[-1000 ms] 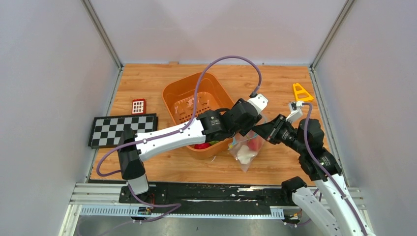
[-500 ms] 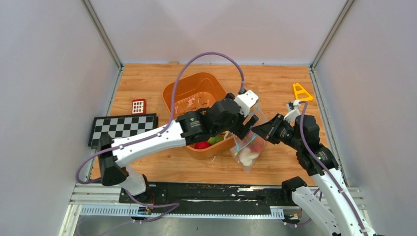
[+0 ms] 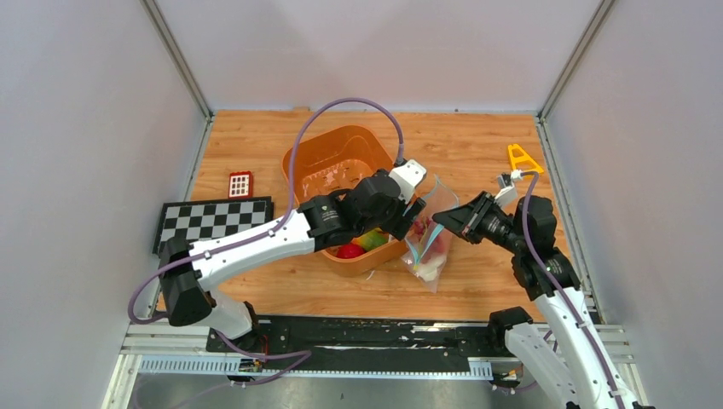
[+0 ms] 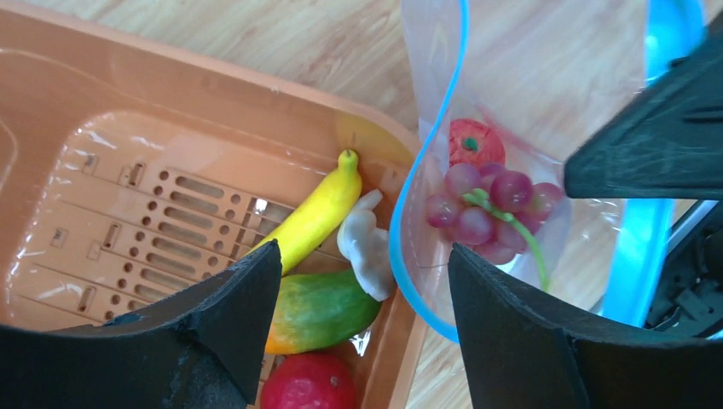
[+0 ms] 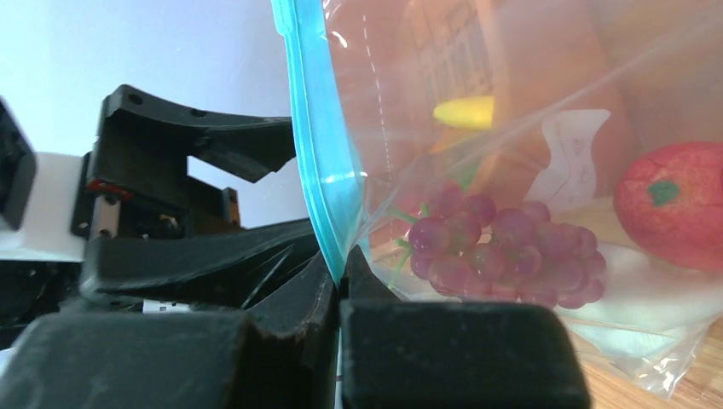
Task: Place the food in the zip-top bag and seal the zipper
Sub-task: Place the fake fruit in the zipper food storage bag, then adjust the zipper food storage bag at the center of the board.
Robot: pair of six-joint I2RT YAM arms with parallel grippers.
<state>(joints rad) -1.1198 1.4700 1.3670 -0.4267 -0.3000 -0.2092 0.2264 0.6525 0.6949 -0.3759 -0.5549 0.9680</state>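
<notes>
Right end effector (image 5: 339,277) pinches zipper (image 5: 320,145) — left end effector (image 4: 362,249) spread; red fruit (image 4: 309,385) cut off.

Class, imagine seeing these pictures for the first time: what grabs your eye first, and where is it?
The clear zip-top bag stands out, held up right of centre by the right gripper pinching its teal zipper, with purple grapes and a red fruit inside. Beside it sits the orange basket, holding a yellow banana, with the open left gripper over its edge.
</notes>
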